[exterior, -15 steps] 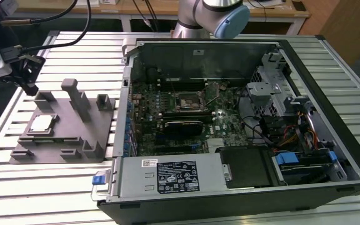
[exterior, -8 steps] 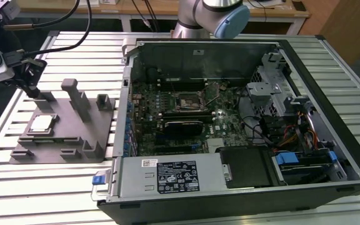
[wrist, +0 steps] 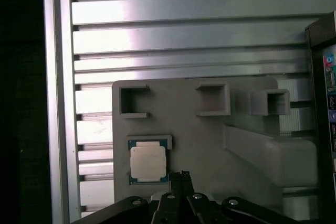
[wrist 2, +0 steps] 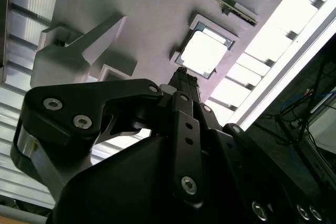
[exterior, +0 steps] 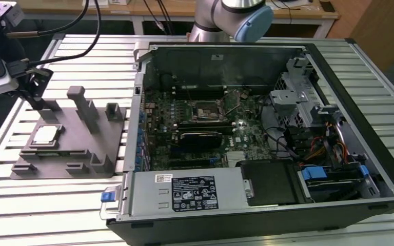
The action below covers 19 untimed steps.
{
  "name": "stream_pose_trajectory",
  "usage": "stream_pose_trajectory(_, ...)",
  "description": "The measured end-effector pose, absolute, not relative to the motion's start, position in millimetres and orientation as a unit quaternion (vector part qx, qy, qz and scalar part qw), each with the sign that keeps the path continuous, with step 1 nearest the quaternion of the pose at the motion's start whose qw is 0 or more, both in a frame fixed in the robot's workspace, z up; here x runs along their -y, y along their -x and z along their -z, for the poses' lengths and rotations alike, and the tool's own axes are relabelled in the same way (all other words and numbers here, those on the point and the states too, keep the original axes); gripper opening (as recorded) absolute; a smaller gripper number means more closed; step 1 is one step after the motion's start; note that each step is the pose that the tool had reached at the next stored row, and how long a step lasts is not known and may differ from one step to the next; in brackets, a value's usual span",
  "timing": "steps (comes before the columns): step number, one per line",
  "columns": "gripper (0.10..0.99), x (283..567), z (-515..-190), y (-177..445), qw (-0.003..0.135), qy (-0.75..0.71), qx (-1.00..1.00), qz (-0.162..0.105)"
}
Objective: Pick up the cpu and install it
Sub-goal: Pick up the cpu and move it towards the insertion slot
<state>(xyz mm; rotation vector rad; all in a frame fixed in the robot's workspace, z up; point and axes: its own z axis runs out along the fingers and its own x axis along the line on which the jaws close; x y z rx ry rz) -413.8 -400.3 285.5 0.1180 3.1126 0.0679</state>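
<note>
Closest in, the end effector (wrist: 184,174), fingers together and empty, hangs near the cpu (wrist: 148,162) lying flat in its recess on the grey fixture (wrist: 210,135), so the pick-up approach seems in hand; a grasp would call for parting them around it.

A robotics lab or workshop: a slotted aluminium desk (exterior: 80,61) carries an opened computer case (exterior: 224,64), with a wooden worktop (exterior: 176,9) beyond its far edge.
</note>
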Motion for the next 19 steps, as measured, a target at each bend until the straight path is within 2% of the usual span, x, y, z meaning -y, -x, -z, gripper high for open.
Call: stream_pose_trajectory(19, 0.106, 401.4, -264.1, 414.1, 0.013, -0.038, -0.999, -0.022)
